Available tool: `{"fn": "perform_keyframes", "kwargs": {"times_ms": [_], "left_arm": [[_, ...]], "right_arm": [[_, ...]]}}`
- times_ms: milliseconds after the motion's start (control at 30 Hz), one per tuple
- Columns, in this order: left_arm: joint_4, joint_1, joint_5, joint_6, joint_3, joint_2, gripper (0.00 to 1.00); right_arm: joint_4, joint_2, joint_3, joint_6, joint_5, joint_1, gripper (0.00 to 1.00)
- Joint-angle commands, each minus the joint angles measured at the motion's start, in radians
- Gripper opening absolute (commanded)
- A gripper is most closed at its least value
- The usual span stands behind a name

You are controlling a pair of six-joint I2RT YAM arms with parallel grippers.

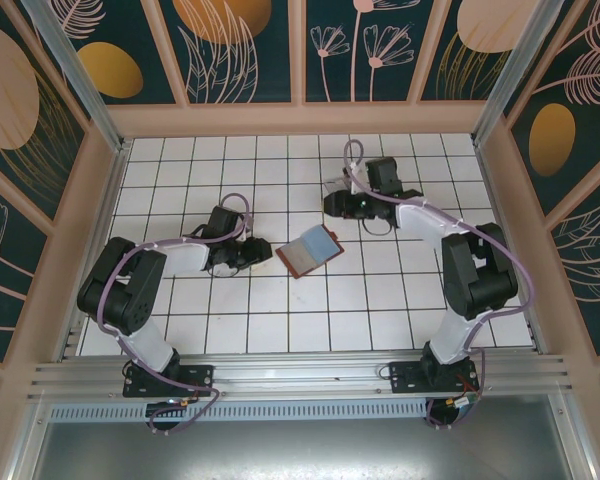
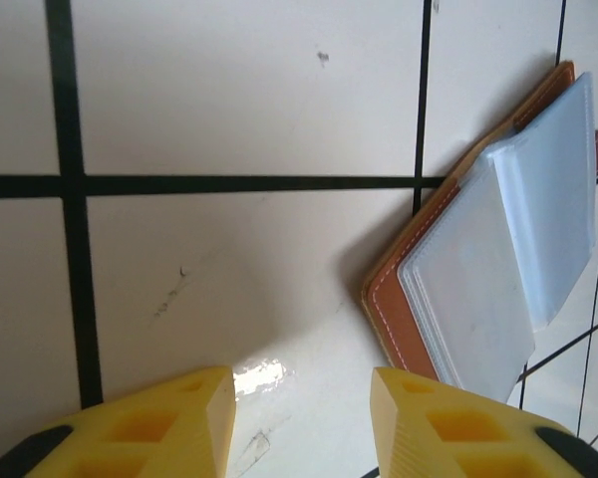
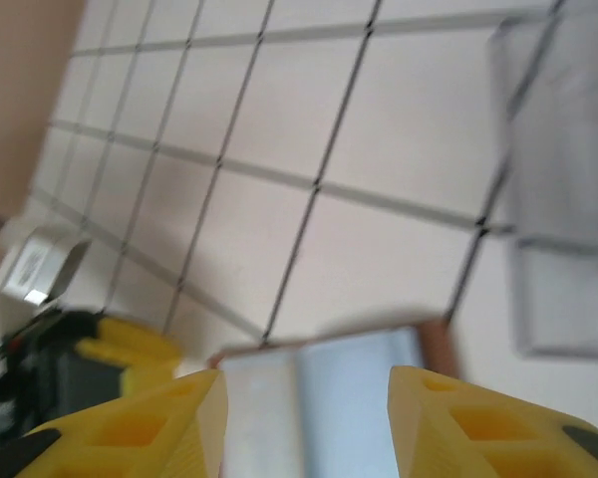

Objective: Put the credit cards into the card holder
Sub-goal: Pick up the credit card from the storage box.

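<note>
Card holder lay open on the counter. The left gripper just beside it and the right gripper near it both stood parted, holding nothing.

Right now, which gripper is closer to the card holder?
The left gripper: it sits right beside the edge of the card holder, while the right gripper hangs farther off.

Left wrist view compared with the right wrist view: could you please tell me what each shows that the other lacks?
Left wrist: white stitching along the brown rim of the card holder. Right wrist: the right claw, open, and a blurred clear tray. Both: the card holder lying open, the left claw, open in its own view, and the white tiled table.
</note>
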Motion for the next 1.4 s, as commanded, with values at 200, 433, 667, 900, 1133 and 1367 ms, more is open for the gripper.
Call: {"fn": "perform_keyframes", "kwargs": {"times_ms": [200, 433, 667, 900, 1133, 1367], "left_arm": [[-0.044, 0.006, -0.083, 0.027, -0.002, -0.107, 0.52], [-0.101, 0.006, -0.185, 0.053, -0.005, -0.192, 0.61], [-0.098, 0.005, -0.184, 0.058, -0.007, -0.21, 0.61], [-0.103, 0.006, -0.183, 0.061, -0.005, -0.215, 0.61], [-0.109, 0.006, -0.182, 0.064, 0.003, -0.209, 0.6], [-0.111, 0.006, -0.176, 0.066, 0.012, -0.205, 0.6]], "right_arm": [[-0.319, 0.121, 0.316, -0.225, 0.713, 0.056, 0.64], [-0.431, 0.266, 0.473, -0.269, 0.734, 0.071, 0.88], [-0.459, 0.335, 0.517, -0.264, 0.769, 0.072, 0.99], [-0.454, 0.346, 0.503, -0.271, 0.891, 0.073, 0.99], [-0.438, 0.334, 0.505, -0.291, 0.988, 0.074, 0.99], [-0.408, 0.299, 0.492, -0.295, 1.002, 0.076, 0.93]]}}
